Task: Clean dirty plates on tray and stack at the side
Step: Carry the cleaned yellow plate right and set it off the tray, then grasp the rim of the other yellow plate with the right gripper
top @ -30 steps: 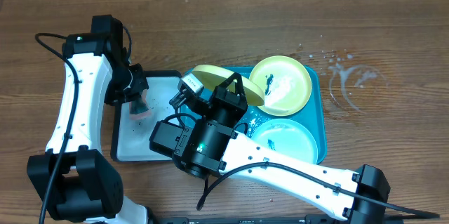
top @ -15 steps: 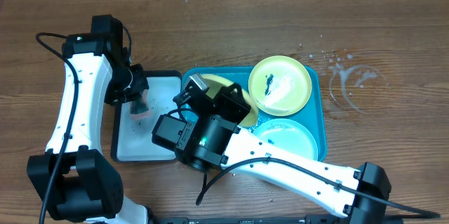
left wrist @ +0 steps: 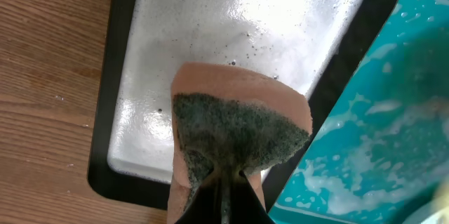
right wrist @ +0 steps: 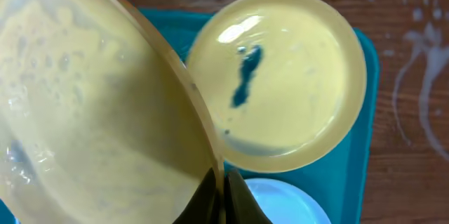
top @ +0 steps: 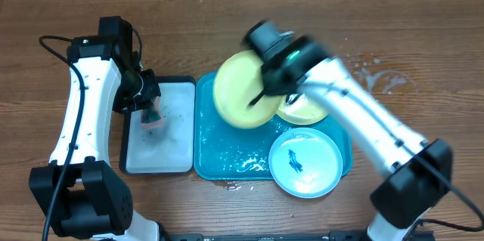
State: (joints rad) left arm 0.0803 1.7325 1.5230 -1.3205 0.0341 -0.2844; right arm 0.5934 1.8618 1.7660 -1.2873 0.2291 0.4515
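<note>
My right gripper (top: pixel 258 96) (right wrist: pixel 219 190) is shut on the rim of a yellow-green plate (top: pixel 240 90) (right wrist: pixel 91 112), holding it tilted above the wet turquoise tray (top: pixel 219 150) (right wrist: pixel 361 154). A second yellow-green plate (top: pixel 308 110) (right wrist: pixel 295 76) with a dark blue smear lies at the tray's back right, partly hidden in the overhead view. A pale blue plate (top: pixel 305 162) (right wrist: pixel 287 206), also smeared, lies at the tray's front right. My left gripper (top: pixel 148 110) (left wrist: pixel 223 197) is shut on a pink sponge with a dark scouring face (left wrist: pixel 238 129).
The sponge hangs over a smaller black-rimmed white tray (top: pixel 172 158) (left wrist: pixel 238 27) left of the turquoise tray. Water splashes (top: pixel 378 82) mark the brown wood tabletop (top: pixel 416 29) at the right. The right arm crosses from the front right corner.
The right arm has swung from the tray's front left round to its back, carrying the yellow-green plate rightward. The blue plate is now uncovered. The left arm has stayed put.
</note>
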